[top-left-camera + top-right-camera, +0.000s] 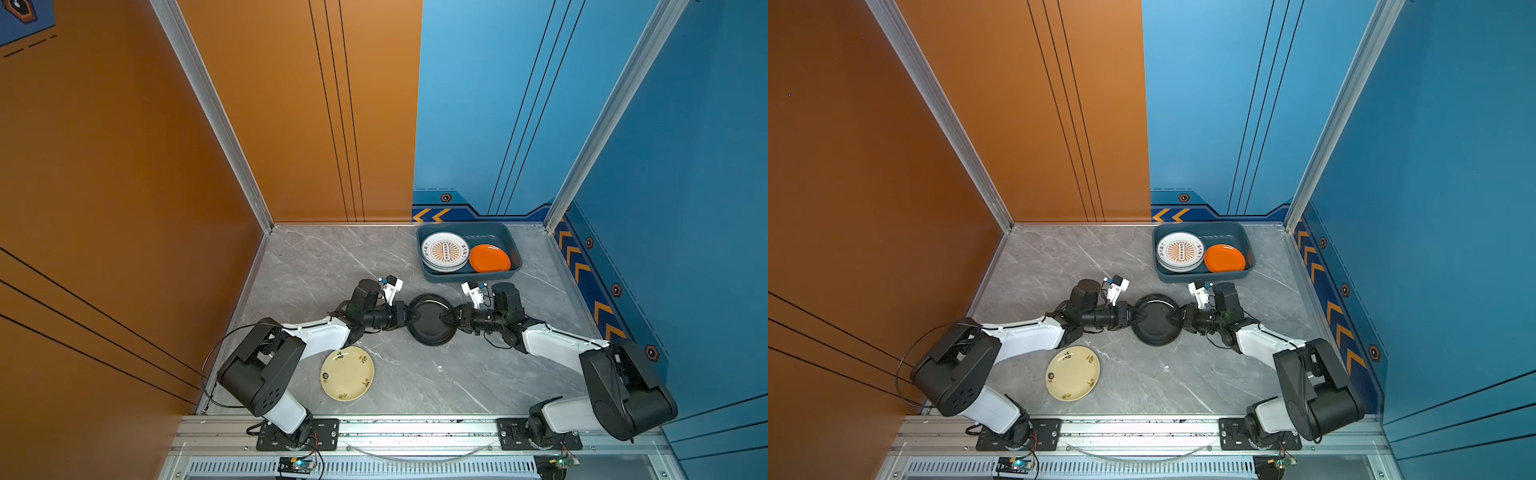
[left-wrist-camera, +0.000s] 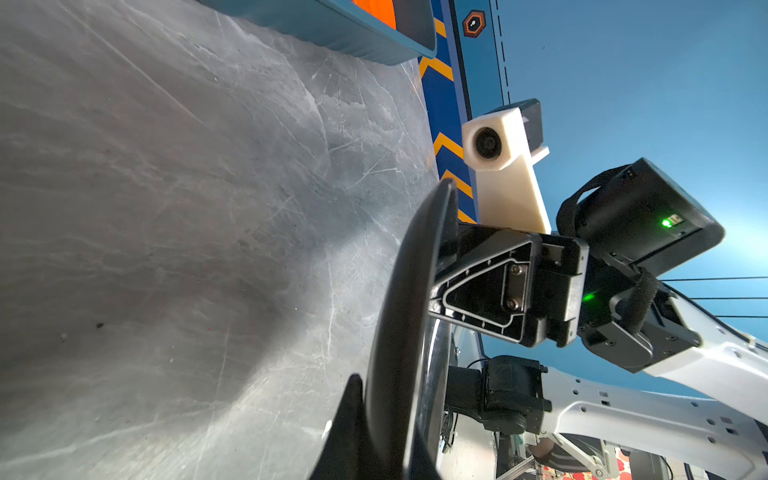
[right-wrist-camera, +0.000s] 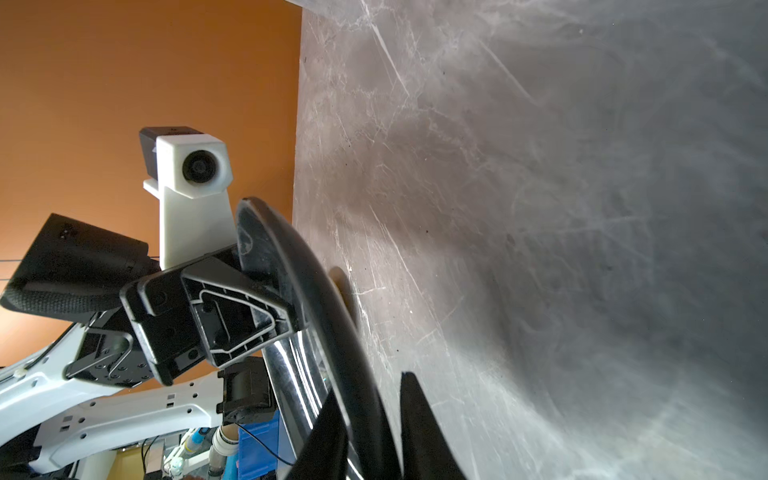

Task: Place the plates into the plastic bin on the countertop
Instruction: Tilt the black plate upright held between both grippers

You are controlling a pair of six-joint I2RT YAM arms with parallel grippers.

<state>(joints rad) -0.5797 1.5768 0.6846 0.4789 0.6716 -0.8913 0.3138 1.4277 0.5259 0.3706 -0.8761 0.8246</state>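
The black plate [image 1: 430, 322] is at the middle of the table [image 1: 316, 266], level and face up, bridged between the two grippers. Both wrist views show it edge-on with its shadow spread on the marble beneath, and it appears to be a little clear of the surface. The left gripper [image 1: 413, 318] is clamped on the plate's left rim, with one finger on the glossy upper face and the other under it. The right gripper [image 1: 445, 318] meets the opposite rim, and its fingers [image 3: 419, 424] straddle the edge. In the right wrist view a sliver of table shows between the plate's underside and the lower finger, so I cannot tell whether that gripper is pinching or only set around the rim.

Beyond the plate, towards the back right of the table, stands the plastic bin [image 1: 469, 276]. In its left half a sunburst plate [image 1: 445, 251] tops a stack of white plates [image 1: 440, 268]. In its right half lies an orange plate [image 1: 489, 258], its edge meeting the stack. Well apart from all this, near the front left and just beside the left arm [image 1: 320, 332], a cream plate [image 1: 347, 373] with small marks round its rim lies flat on the table
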